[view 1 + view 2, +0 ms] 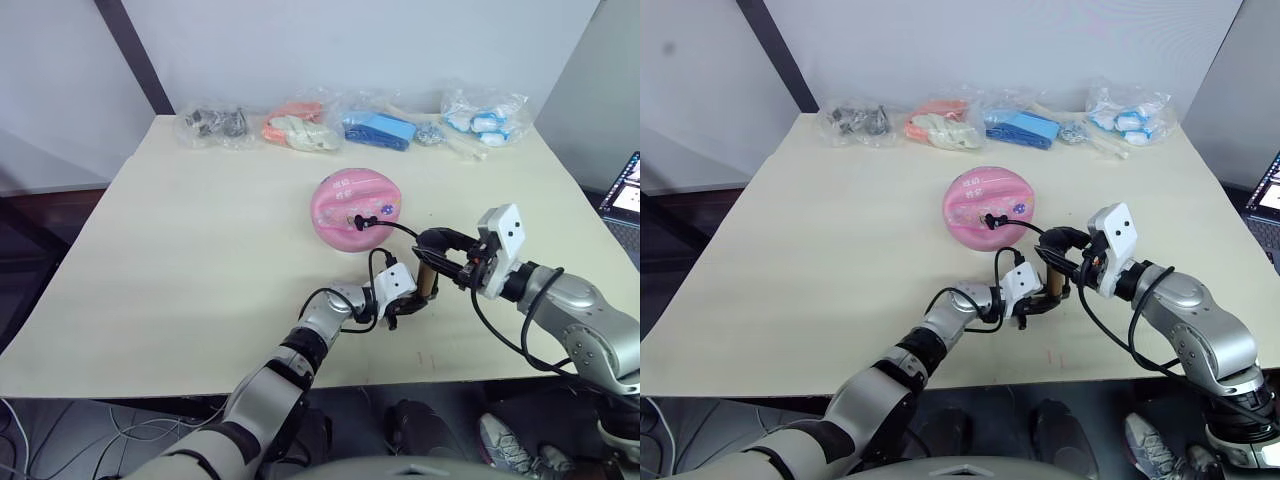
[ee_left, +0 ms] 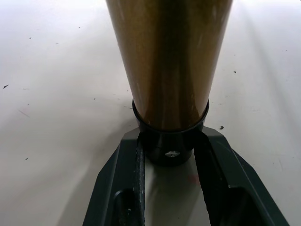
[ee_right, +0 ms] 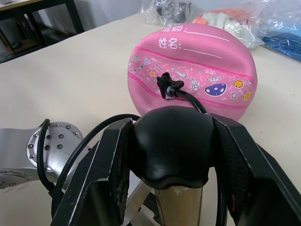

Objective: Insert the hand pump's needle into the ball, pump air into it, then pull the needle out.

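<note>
A pale cream table (image 1: 200, 250) stood against a plain white wall, with a row of clear bagged items (image 1: 350, 125) lined up along its far edge. Out toward the middle sat the ball (image 1: 356, 210) — pink, sagging and dented on top, with small cartoon prints and white lettering across it. The needle (image 3: 168, 88) in its small black fitting was pushed into the ball's near face, and the thin black hose (image 1: 400, 228) curved away from it back toward the two arms. Just in front of the ball, near the table's front edge, the hand pump (image 1: 425, 283) stood roughly upright on the surface, its brass-gold barrel rising between both arms. The left gripper (image 1: 405, 305) was down low at the pump's foot — its two black fingers (image 2: 127, 188) were closed against the black bottom cap, pinning it to the tabletop. The right gripper (image 1: 450, 262) came in from the right and sat up at the top of the pump, its fingers (image 3: 110, 174) pressed on either side of the rounded black handle (image 3: 171, 146), gripping it snugly.
</note>
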Controlling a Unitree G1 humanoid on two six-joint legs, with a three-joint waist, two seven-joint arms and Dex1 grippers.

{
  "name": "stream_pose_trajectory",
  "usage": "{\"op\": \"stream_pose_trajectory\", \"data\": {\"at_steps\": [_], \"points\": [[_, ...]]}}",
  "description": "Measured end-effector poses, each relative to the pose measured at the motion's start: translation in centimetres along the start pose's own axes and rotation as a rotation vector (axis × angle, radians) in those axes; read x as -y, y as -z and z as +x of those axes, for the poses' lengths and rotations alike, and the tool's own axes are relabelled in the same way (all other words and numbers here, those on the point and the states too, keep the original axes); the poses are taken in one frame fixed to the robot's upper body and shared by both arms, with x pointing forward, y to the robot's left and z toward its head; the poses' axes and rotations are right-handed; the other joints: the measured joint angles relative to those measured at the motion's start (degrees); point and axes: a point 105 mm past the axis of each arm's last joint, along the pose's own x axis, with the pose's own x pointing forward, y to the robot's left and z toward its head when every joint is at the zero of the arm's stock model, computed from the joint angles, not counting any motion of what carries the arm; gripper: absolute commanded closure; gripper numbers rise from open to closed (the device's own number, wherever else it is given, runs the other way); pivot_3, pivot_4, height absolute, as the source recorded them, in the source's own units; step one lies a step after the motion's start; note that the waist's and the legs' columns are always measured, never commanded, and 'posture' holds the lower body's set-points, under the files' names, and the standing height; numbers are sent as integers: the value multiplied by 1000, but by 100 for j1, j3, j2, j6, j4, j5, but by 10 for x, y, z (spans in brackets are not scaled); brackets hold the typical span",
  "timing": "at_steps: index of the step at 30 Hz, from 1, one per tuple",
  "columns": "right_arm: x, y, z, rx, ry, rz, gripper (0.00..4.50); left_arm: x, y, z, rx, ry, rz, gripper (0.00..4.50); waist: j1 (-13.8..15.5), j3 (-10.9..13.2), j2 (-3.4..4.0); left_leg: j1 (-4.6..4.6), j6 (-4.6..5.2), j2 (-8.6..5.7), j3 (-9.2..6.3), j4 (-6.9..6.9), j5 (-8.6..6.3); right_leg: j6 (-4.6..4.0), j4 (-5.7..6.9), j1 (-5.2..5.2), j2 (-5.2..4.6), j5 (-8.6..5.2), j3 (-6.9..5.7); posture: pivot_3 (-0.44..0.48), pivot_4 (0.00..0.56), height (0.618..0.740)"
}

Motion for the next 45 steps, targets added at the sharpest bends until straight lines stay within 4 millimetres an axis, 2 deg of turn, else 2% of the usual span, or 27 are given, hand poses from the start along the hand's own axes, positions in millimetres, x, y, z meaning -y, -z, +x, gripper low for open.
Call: {"op": "stream_pose_trajectory", "data": {"at_steps": [5,8,12,17,21,25,29,33,38,41,45], "points": [[10,-26,-14,-38,8,29,2558,2,-5,1,19,12,15,3483,22,63,62,-47,0,-8,-3,3,0,2,-5,-37,-8,1,-1,0,150,740],[9,-58,-21,-21,-14,0,2558,3,-9,2,35,23,19,3483,58,76,87,-121,0,-24,-3,15,1,-21,23,-117,-21,16,2,0,150,740],[4,-94,-32,10,-42,-50,2558,5,-11,4,41,31,20,3483,110,85,82,-130,1,-32,-7,15,1,-21,20,-121,-32,16,-3,0,150,740],[0,-123,-45,26,-53,-85,2558,5,-12,4,44,31,23,3484,124,108,79,-136,2,-39,-4,16,1,-18,18,-123,-41,14,-3,0,150,740],[-2,-131,-52,0,-55,-109,2558,5,-12,4,46,31,26,3483,125,113,78,-137,2,-39,-6,15,1,-18,19,-124,-41,14,-6,0,150,740],[-5,-149,-57,9,-51,-141,2558,4,-13,3,51,29,31,3484,128,120,82,-151,2,-38,-8,19,1,-18,24,-139,-41,15,-8,0,150,740],[-3,-149,-57,7,-44,-130,2558,4,-14,3,53,30,34,3484,137,119,82,-184,2,-40,-11,28,2,-18,28,-166,-43,15,-11,0,150,740],[1,-134,-54,69,-30,-90,2558,5,-12,3,47,29,27,3484,139,99,50,-179,3,-39,-12,30,2,-18,30,-162,-44,15,-14,0,150,740],[5,-85,-41,62,-8,22,2558,3,-8,1,33,19,19,3484,119,79,24,-148,2,-36,-8,30,1,-17,42,-144,-36,14,-7,0,150,740],[4,-58,-33,45,1,35,2558,3,-6,0,28,16,18,3484,106,79,23,-89,3,-29,-7,18,1,4,37,-92,-26,-1,-4,0,150,740],[4,-33,-23,10,0,27,2558,1,-4,-3,21,10,20,3484,74,65,12,-76,2,-8,-8,17,1,5,30,-81,-3,-4,-3,0,150,740]]}}
